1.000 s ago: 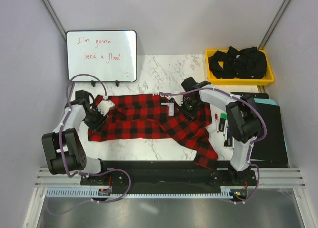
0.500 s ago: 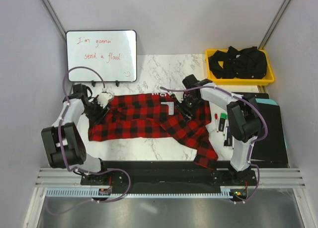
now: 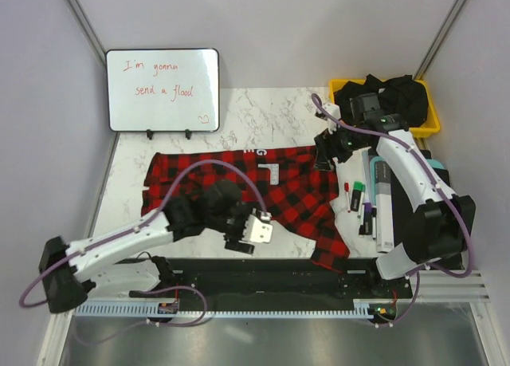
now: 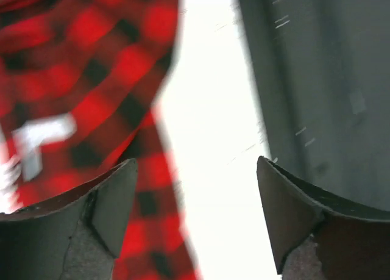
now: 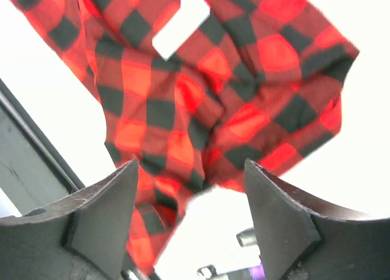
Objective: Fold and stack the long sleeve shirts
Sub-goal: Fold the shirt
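One of the long sleeve shirts, red-and-black check, lies spread across the marble table with a sleeve trailing toward the front right. My left gripper hovers at the shirt's front edge, open with nothing between its fingers. In the left wrist view the left gripper frames bare white table, with the shirt to its left. My right gripper hangs over the shirt's far right corner, open and empty. The right wrist view shows the right gripper above the rumpled shirt, not touching it.
A whiteboard stands at the back left. A yellow bin at the back right holds black garments. Markers and a dark folder lie right of the shirt. A black rail runs along the front edge.
Both grippers have opened and left the cloth. The left arm swung from the shirt's left end to its front middle. The right arm drew back toward the yellow bin.
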Tool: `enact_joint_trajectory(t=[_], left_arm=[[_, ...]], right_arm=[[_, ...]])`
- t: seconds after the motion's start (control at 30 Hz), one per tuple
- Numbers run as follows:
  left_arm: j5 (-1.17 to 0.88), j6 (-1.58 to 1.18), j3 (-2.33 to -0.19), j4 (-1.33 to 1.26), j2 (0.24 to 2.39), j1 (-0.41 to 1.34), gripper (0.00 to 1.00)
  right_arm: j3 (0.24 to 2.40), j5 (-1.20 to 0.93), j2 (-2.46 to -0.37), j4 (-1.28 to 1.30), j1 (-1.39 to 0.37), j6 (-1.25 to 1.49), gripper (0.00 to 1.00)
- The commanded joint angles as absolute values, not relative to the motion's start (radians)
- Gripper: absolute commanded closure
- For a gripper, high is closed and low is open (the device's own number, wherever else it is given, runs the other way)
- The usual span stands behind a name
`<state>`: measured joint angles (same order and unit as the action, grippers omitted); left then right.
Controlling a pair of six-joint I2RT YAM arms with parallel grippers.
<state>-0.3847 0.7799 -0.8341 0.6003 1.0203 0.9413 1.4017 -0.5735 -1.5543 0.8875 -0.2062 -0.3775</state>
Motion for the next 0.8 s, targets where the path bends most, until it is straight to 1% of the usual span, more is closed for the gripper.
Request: enact_joint_trajectory(t=[0.0, 0.03, 0.07, 0.1, 0.13, 0.17, 0.23, 0.27, 0.33, 0.37, 0.47, 0.53, 0.63, 0.67, 0.77], left_arm=[[-0.369, 0.52, -0.88, 0.416, 1.153, 1.02, 0.2], [-0.421, 0.493, -0.876, 0.39, 1.117, 0.996, 0.2], [-0.508, 0.435, -0.832, 0.347, 1.074, 0.932, 0.2], [-0.537, 0.399, -0.804, 0.277, 1.034, 0.898, 0.17], [-0.557, 0.367, -0.76, 0.255, 0.964, 0.864, 0.16], [-0.58, 0.307, -0.744, 0.253, 0.942, 0.803, 0.14], [-0.581, 0.253, -0.736, 0.322, 0.91, 0.74, 0.14], [-0.575, 0.233, -0.732, 0.337, 0.879, 0.72, 0.14], [-0.56, 0.183, -0.706, 0.36, 0.841, 0.663, 0.14], [-0.533, 0.169, -0.7, 0.367, 0.813, 0.647, 0.13], [-0.5, 0.14, -0.698, 0.402, 0.798, 0.595, 0.13], [-0.515, 0.117, -0.696, 0.409, 0.793, 0.548, 0.13], [-0.529, 0.115, -0.707, 0.419, 0.799, 0.513, 0.13], [-0.535, 0.114, -0.712, 0.42, 0.804, 0.506, 0.13], [-0.549, 0.118, -0.73, 0.44, 0.827, 0.494, 0.13]], right_arm=[[1.347, -0.655, -1.47, 1.124, -0.196, -0.657, 0.3], [1.278, -0.626, -1.43, 1.135, -0.195, -0.816, 0.37], [1.234, -0.614, -1.389, 1.149, -0.196, -0.895, 0.38], [1.147, -0.601, -1.305, 1.173, -0.199, -0.979, 0.39], [1.114, -0.574, -1.27, 1.189, -0.212, -1.093, 0.39], [1.089, -0.563, -1.244, 1.248, -0.259, -1.154, 0.41], [1.034, -0.529, -1.207, 1.305, -0.336, -1.238, 0.42], [1.016, -0.52, -1.198, 1.336, -0.416, -1.308, 0.43], [0.948, -0.505, -1.17, 1.339, -0.501, -1.36, 0.42], [0.927, -0.485, -1.169, 1.327, -0.588, -1.386, 0.41], [0.871, -0.456, -1.209, 1.264, -0.742, -1.399, 0.39], [0.844, -0.442, -1.23, 1.217, -0.835, -1.394, 0.39], [0.808, -0.404, -1.273, 1.108, -0.912, -1.384, 0.39], [0.799, -0.381, -1.296, 1.054, -0.92, -1.382, 0.39], [0.796, -0.361, -1.342, 0.997, -0.931, -1.393, 0.39]])
